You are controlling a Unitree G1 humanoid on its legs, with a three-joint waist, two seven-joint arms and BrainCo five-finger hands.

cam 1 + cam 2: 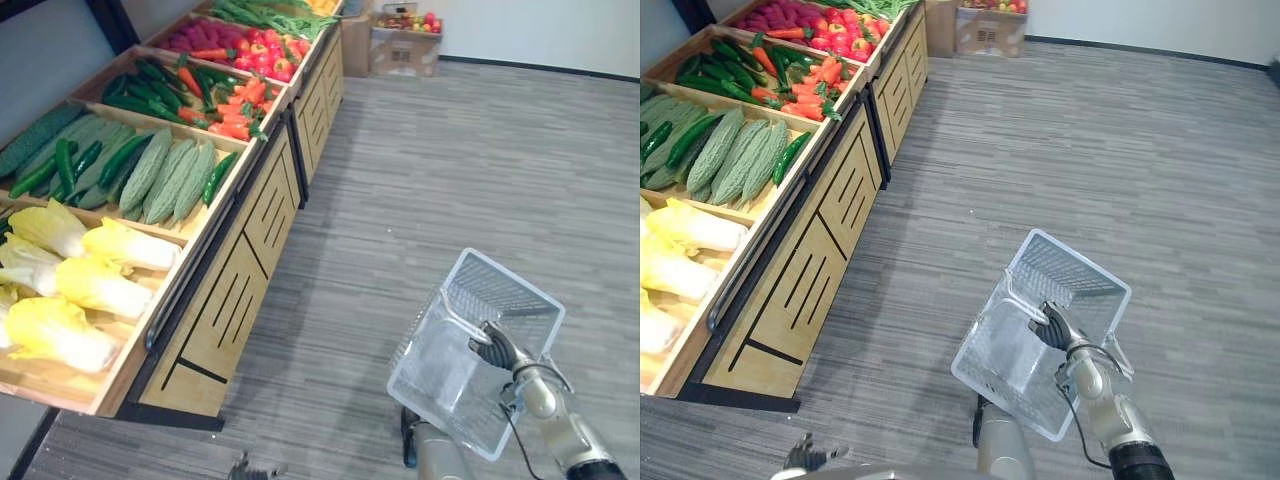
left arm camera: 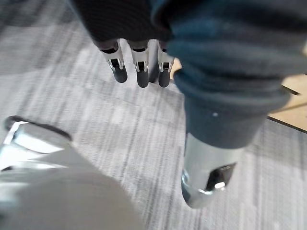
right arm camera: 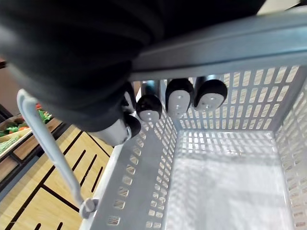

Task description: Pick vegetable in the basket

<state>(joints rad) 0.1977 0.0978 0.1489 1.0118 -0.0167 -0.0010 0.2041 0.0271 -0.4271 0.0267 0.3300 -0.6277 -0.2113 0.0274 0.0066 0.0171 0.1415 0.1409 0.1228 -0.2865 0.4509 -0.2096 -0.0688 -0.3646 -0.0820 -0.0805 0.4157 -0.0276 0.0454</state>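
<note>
Plainly, the vegetables (image 1: 100, 285) lie in the bins of the wooden stand (image 1: 235, 300), well apart from the empty white basket (image 1: 505, 285). The basket hangs over the floor (image 1: 450, 150) from the right hand (image 1: 492, 345), whose fingers are clenched round its handle (image 3: 216, 45). The left hand (image 2: 142, 76) hangs with its fingers released. The sound move looks to be stepping closer, taking 1 bitter gourd (image 1: 148, 170) with the left hand and keeping the basket level. No writing can be read.
</note>
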